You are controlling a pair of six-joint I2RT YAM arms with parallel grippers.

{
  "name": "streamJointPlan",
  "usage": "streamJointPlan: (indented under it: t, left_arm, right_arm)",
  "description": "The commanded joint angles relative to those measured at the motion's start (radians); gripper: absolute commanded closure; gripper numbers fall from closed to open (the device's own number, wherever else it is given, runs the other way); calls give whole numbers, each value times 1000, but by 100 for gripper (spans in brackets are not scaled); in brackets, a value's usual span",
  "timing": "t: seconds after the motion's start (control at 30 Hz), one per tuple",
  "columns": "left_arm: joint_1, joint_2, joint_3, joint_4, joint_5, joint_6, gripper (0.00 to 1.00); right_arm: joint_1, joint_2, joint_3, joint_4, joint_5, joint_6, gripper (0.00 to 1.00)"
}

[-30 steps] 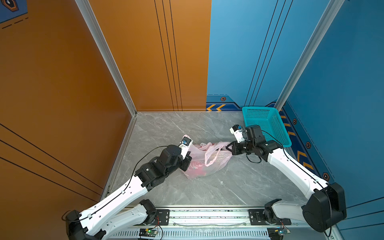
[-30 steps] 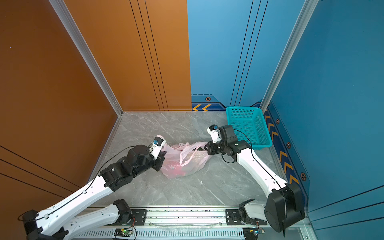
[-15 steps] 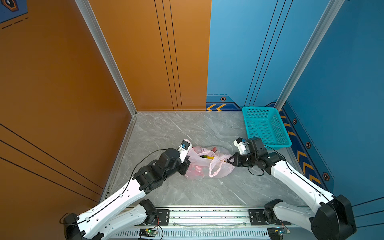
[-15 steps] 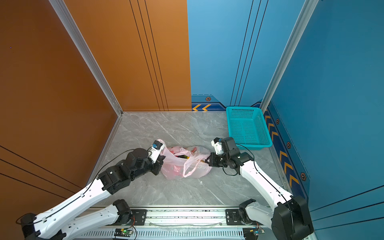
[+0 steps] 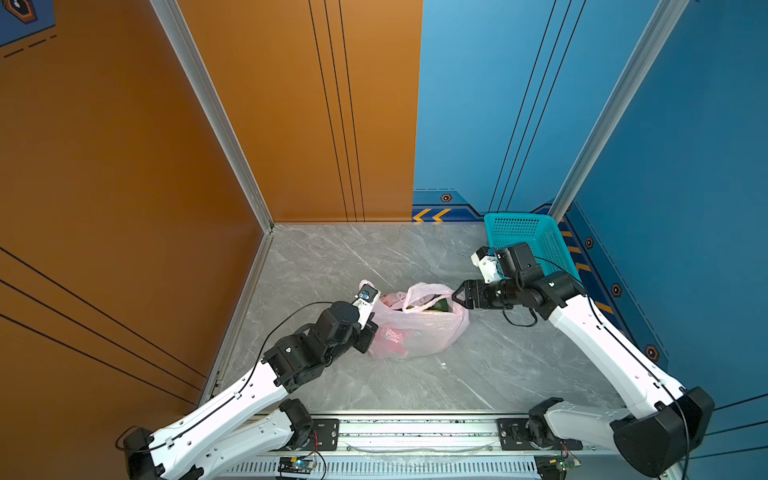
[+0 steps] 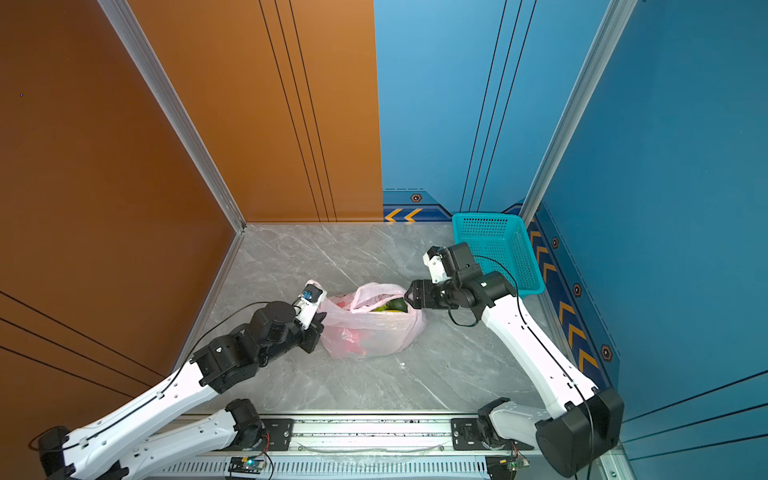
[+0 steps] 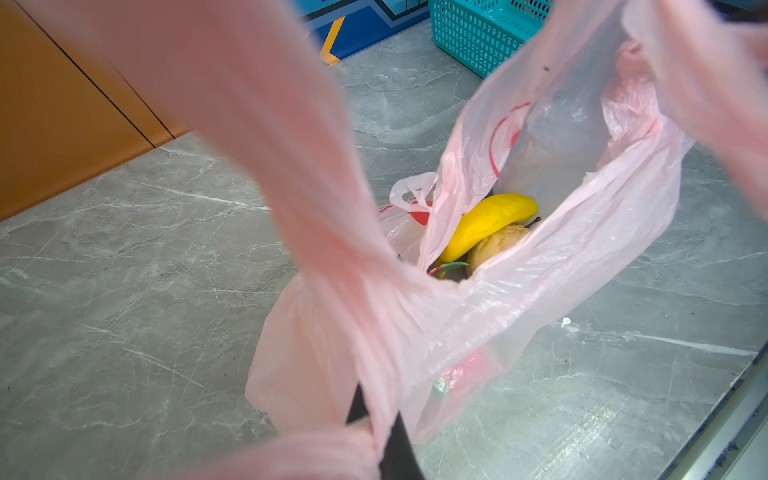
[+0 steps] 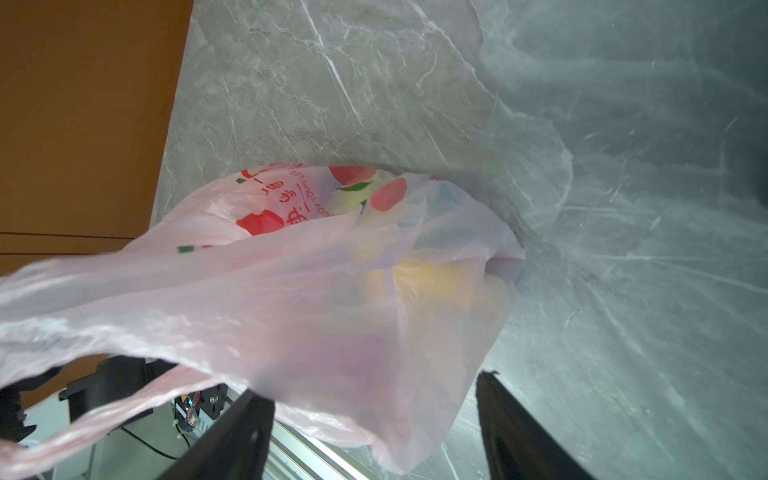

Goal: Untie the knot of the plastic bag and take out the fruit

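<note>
A: Pincer status?
B: Two units. The left gripper point(image 7: 376, 432) is clamped on one handle point(image 7: 316, 232) of the plastic bag point(image 5: 415, 332), on the side away from the basket point(image 5: 515, 232). The right gripper point(image 5: 456, 297) has its jaws apart on the basket side.
A: Count?
B: One bag near one basket, not touching. One banana point(image 7: 486, 222) and one cream fruit point(image 7: 494, 247) are visible inside.

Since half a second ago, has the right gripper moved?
Yes: the right gripper has moved away from the front rail, back toward the basket.
</note>
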Motion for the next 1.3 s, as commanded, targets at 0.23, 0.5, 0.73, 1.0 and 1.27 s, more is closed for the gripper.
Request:
streamJointPlan:
  t: [0.23, 0.5, 0.73, 1.0, 1.27]
  left_arm:
    - [-57, -15, -25, 21, -73, -15, 100]
    - [-69, -28, -32, 30, -113, -9, 100]
    - [-70, -11, -36, 50, -107, -40, 100]
    - [-84, -18, -3, 18, -91, -262, 6]
    - [-215, 73, 86, 62, -241, -418, 2]
  right_arm:
    - [175, 289, 341, -134, 216, -299, 0]
    - [206, 414, 392, -210, 154, -433, 18]
    - [149, 382, 320, -91, 36, -298, 100]
    - [124, 310, 264, -63, -63, -188, 100]
    - [140, 187, 97, 39, -111, -33, 100]
